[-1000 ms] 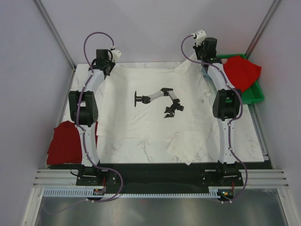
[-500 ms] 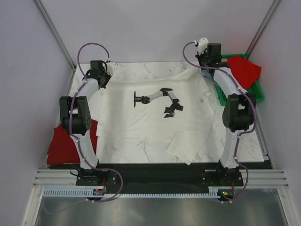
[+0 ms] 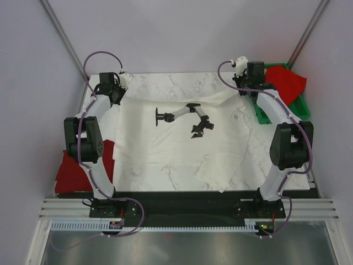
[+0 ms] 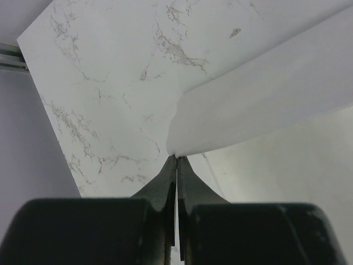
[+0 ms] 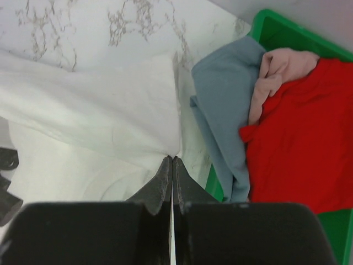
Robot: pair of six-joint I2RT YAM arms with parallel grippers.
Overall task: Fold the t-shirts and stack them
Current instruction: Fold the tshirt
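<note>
The large white t-shirt (image 3: 176,144) lies spread over the middle of the marble table (image 3: 176,81), with its far edge drawn up at both far corners. The left tool (image 4: 176,159) is pinched narrow on the far left corner, and in the left wrist view the cloth swells out just above the tips. The right tool (image 5: 172,159) is clamped just as tightly on the far right corner, with a thick fold of white cloth gathered at its tips. Near the table's front edge, on the right, a loose flap of the same shirt lies crumpled. A black jointed shape (image 3: 185,117) shows on the middle of the shirt; whether it is a print or a separate object cannot be told. A red t-shirt (image 3: 71,168) hangs over the table's left edge, beside the left arm. At the far right stands a green bin (image 3: 302,107) holding a second red t-shirt (image 5: 298,143). A grey-blue t-shirt (image 5: 226,105) drapes over the bin's rim toward the table, and a pink cloth (image 5: 276,69) lies between the two.
</note>
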